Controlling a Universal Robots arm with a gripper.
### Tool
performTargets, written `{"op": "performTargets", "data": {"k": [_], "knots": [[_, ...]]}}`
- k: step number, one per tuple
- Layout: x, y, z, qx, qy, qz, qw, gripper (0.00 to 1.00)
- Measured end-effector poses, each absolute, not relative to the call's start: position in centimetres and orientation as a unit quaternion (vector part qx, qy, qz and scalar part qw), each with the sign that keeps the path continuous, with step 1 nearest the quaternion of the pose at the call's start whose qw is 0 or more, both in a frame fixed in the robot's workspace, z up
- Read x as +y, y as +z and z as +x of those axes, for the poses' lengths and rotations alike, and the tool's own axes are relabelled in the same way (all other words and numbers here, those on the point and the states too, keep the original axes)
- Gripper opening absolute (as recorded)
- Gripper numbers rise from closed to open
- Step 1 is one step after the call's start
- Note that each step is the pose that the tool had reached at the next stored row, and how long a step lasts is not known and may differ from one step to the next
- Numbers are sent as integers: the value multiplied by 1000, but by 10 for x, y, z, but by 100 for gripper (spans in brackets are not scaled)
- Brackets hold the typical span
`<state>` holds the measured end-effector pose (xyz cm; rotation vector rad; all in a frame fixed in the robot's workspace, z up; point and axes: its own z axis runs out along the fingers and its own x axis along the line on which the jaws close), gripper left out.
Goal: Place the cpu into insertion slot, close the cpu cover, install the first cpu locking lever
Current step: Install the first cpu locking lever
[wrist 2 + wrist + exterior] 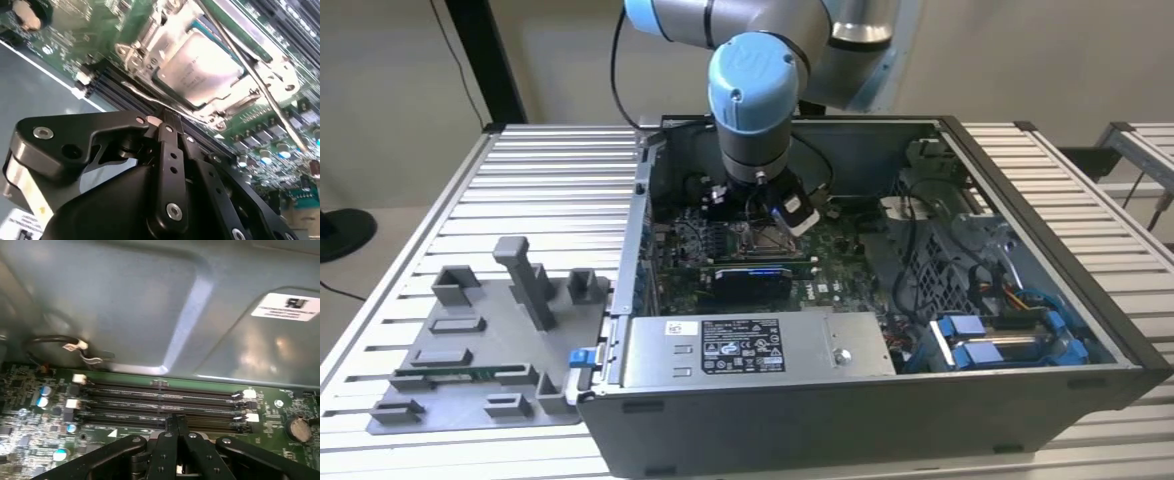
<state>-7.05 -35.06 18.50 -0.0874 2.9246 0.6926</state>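
One slatted metal table [520, 170] underneath

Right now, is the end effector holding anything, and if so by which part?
It cannot be told. In the second wrist view the end effector sits close beside the cpu cover, which lies closed over the cpu, but no grasp shows.

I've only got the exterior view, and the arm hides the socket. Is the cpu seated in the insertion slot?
Observer: Yes. In the second wrist view the cpu lies flat, silvery face up.
Operator: Is the cover down?
Observer: The cpu cover lies flat, framing the chip.
Operator: And the gripper?
Observer: In both wrist views the gripper is shut. Its tip is beside a thin lever along the cover's edge. I cannot tell if they touch.
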Motion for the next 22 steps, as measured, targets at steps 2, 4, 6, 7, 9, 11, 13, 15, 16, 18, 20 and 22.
{"op": "performTargets", "data": {"k": [2, 4, 6, 7, 9, 11, 13, 15, 16, 18, 20, 22], "knots": [[-351, 186, -76, 970, 230, -29, 67, 0], [-351, 187, -82, 970, 231, -29, 67, 0], [-351, 188, -89, 970, 232, -29, 67, 0], [-350, 188, -94, 970, 232, -29, 67, 0], [-350, 188, -102, 970, 232, -29, 68, 0], [-350, 188, -107, 970, 232, -29, 69, 0], [-350, 188, -108, 970, 232, -29, 70, 0], [-351, 188, -108, 970, 232, -29, 70, 0], [-351, 188, -108, 970, 232, -29, 70, 0], [-352, 188, -108, 970, 232, -29, 70, 0], [-353, 188, -107, 970, 232, -29, 70, 0], [-354, 187, -104, 970, 232, -29, 70, 0]]}}
